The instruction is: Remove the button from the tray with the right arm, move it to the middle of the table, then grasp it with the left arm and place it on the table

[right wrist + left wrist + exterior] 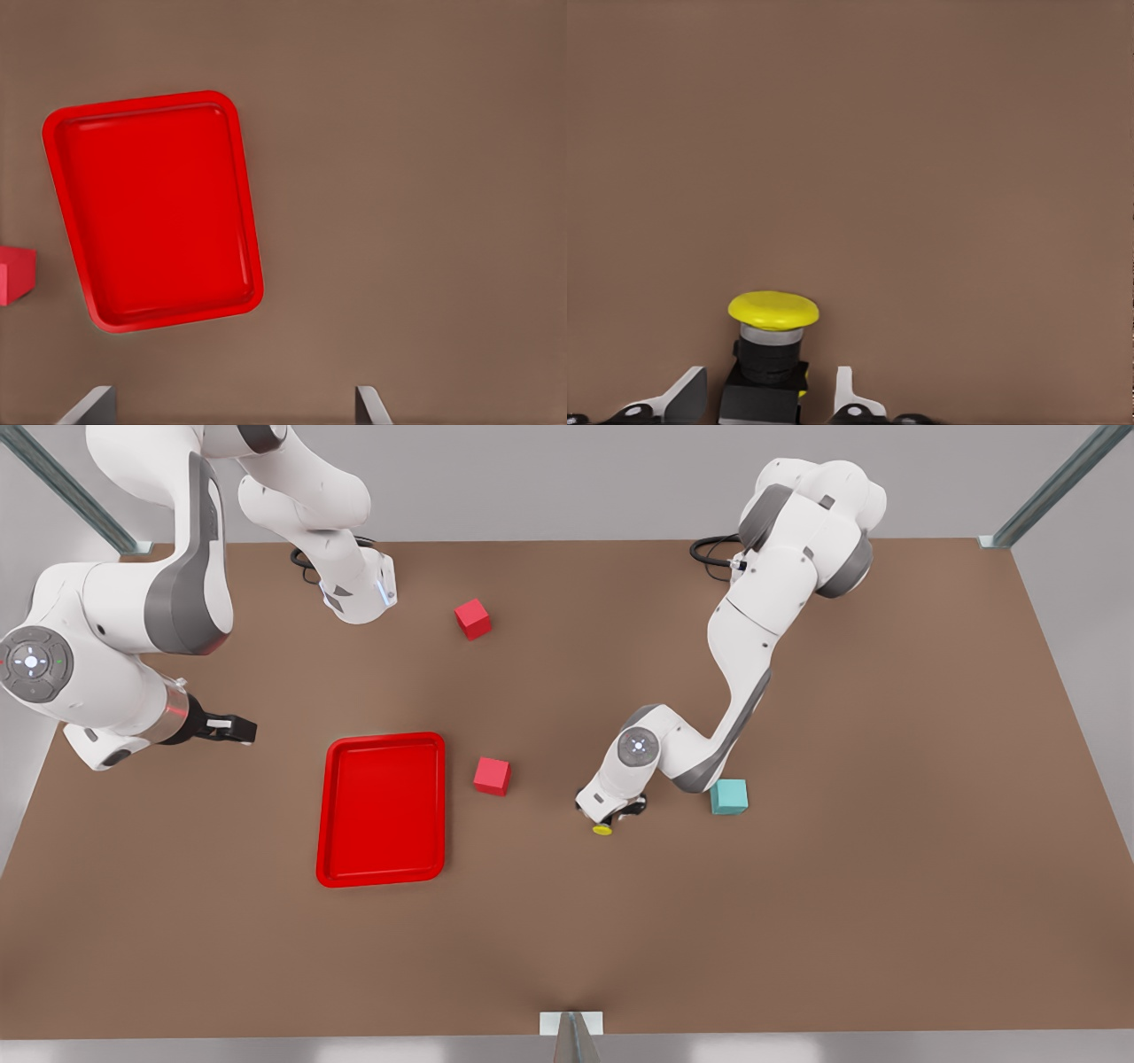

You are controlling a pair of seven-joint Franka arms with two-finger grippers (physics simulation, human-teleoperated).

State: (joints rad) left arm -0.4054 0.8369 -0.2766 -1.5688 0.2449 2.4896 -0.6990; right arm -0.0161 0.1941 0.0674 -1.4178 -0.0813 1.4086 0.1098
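Observation:
The button (772,312), yellow cap on a black body, sits between my left gripper's (771,382) two fingers, and a narrow gap shows on each side of the body. In the front view the button (602,830) rests near the table's (797,921) middle, right under the left gripper (620,812). The red tray (381,809) is empty, toward the front view's left. My right gripper (241,729) hovers open, left of the tray. The right wrist view looks down on the tray (155,208) past the right gripper (230,405).
One red cube (492,776) sits just right of the tray and also appears as the red cube (16,274) in the right wrist view. Another red cube (472,618) lies farther back. A teal cube (728,796) stands close beside the left arm's wrist.

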